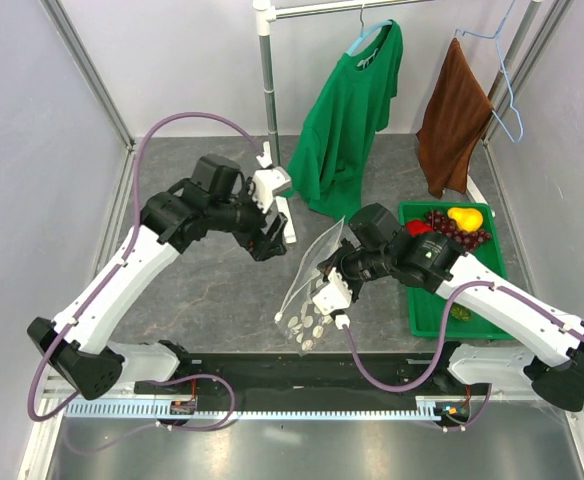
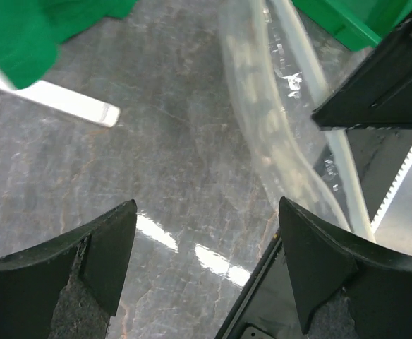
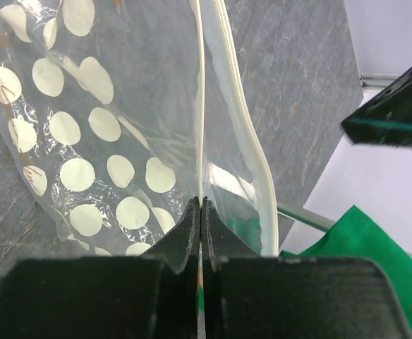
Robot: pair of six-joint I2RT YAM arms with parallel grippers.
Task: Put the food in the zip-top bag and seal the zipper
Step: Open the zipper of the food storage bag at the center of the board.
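Opening the clear white-dotted plastic zip-top bag: lifted over grey tabletop by one mouth lip, pinched in closed right tool. Wide-spread, empty left tool nearby; next, likely catching the free lip. Toy food on flat green tray seen only from above; parted zipper strip clearest at right wrist.

It looks like a lab cell: white panel walls, aluminium posts, grey tabletop.
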